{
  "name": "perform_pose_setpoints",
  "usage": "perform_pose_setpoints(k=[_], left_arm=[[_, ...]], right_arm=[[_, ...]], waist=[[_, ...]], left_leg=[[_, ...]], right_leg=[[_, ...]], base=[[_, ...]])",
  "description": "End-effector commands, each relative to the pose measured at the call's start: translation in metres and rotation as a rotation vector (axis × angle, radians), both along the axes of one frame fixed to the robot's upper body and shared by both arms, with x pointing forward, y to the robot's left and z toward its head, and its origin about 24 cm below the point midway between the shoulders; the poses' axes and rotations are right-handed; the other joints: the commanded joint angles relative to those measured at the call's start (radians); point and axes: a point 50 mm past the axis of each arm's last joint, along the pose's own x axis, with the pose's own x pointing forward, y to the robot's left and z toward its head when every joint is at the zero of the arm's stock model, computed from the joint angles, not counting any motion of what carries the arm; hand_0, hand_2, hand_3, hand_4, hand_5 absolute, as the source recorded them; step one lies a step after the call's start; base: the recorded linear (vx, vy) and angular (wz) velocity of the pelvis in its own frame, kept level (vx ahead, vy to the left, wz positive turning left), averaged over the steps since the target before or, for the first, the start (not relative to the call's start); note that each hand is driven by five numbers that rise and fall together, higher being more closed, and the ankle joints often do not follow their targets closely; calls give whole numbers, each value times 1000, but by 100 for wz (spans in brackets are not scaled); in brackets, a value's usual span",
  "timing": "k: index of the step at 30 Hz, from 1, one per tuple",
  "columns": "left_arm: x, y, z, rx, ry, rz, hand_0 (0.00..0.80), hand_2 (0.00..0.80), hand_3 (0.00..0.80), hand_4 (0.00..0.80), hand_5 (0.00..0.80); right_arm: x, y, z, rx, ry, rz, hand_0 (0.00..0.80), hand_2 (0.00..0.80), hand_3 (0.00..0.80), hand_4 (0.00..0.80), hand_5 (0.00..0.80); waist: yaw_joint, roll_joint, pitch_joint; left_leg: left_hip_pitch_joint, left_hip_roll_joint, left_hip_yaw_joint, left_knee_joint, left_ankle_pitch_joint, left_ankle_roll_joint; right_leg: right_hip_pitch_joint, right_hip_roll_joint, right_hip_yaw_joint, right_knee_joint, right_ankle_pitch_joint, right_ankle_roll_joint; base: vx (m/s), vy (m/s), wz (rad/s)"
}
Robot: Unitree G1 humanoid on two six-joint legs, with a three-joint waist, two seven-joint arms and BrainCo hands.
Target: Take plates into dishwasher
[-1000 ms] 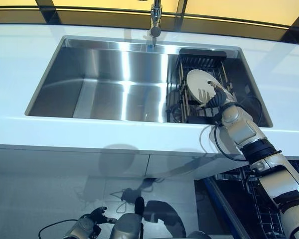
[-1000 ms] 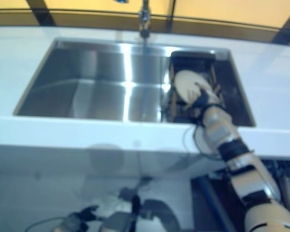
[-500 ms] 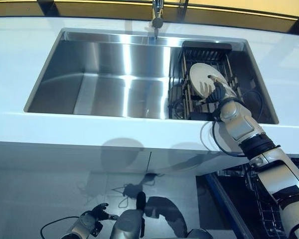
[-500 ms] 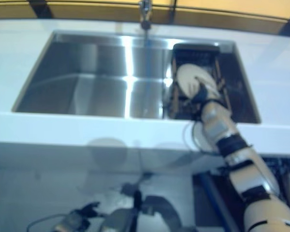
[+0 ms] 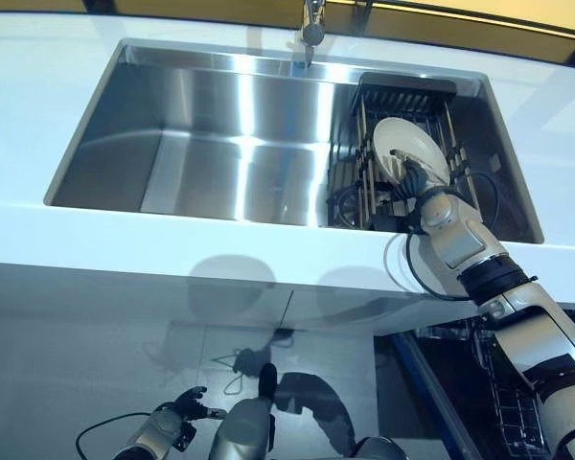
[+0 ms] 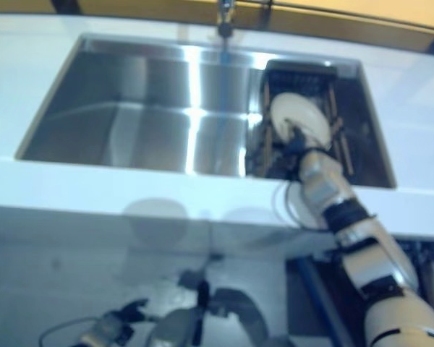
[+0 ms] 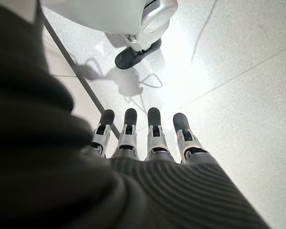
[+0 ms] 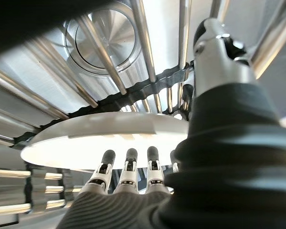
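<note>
right hand [image 5: 418, 188] around plate [image 5: 410, 146]

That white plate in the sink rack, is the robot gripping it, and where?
No. The right hand is open at the plate's near edge. The left hand holds nothing.

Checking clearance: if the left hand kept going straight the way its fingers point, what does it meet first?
Likely just the floor. The left hand hangs low with straight fingers aimed at pale tiles; nothing shows between, though depth is unclear.
</note>
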Motion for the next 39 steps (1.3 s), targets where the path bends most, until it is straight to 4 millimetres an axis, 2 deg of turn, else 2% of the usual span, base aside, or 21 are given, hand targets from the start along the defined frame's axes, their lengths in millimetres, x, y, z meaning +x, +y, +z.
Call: perform_pose_setpoints(k=[1,10,12,15,16,17,33,39], left_arm=[[12,-22,3,-72,-48,-4,0,0,0,0,0],[12,-21,2,-74,-49,22,0,0,0,0,0],[12,-20,2,-75,-50,24,0,0,0,0,0],[12,-21,2,-83,-51,27,0,0,0,0,0],[12,-22,2,-86,-52,28,0,0,0,0,0],[11,-22,2,-87,-52,28,0,0,0,0,0],[9,-29,-1,-107,-53,28,0,0,0,0,0],[6,-30,-2,-108,-46,28,0,0,0,0,0]], right_arm=[[6,-6,65,-90,-169,-34,0,0,0,0,0],[7,-13,72,-89,-205,-106,0,0,0,0,0],[7,-17,75,-84,-228,-140,185,185,185,185,185],[7,-22,78,-81,-265,-189,565,565,565,565,565],[6,-24,79,-86,-275,-205,649,649,649,649,649],[6,-26,80,-80,-286,-217,794,794,794,794,794],[3,-27,86,-75,-394,-247,800,800,800,800,800],[0,-30,89,-4,-454,-265,800,800,800,800,800]], waist=[[34,3,4],[45,-7,8],[48,-7,7],[51,-3,9],[51,-1,9],[52,0,10],[51,8,2],[48,9,-6]], left_leg=[[9,18,30,-15,-61,-57],[-6,16,32,-5,-64,-55],[-10,14,31,-5,-63,-54],[-15,11,29,-3,-64,-52],[-16,9,27,-3,-65,-51],[-16,8,26,-3,-65,-51],[-20,-3,28,1,-71,-45],[-10,-5,29,-6,-71,-44]], right_leg=[[-55,-43,89,64,-2,-4],[-46,-42,87,57,5,-3],[-45,-42,85,56,6,-4],[-44,-42,87,54,5,-5],[-45,-42,88,54,4,-6],[-44,-42,89,53,4,-6],[-44,-40,90,30,-8,-14],[-38,-40,87,27,-13,-14]], base=[[0,0,0],[0,0,0],[0,5,2],[-10,22,6],[-8,25,7],[-8,21,5],[-1,4,-1],[0,0,0]])
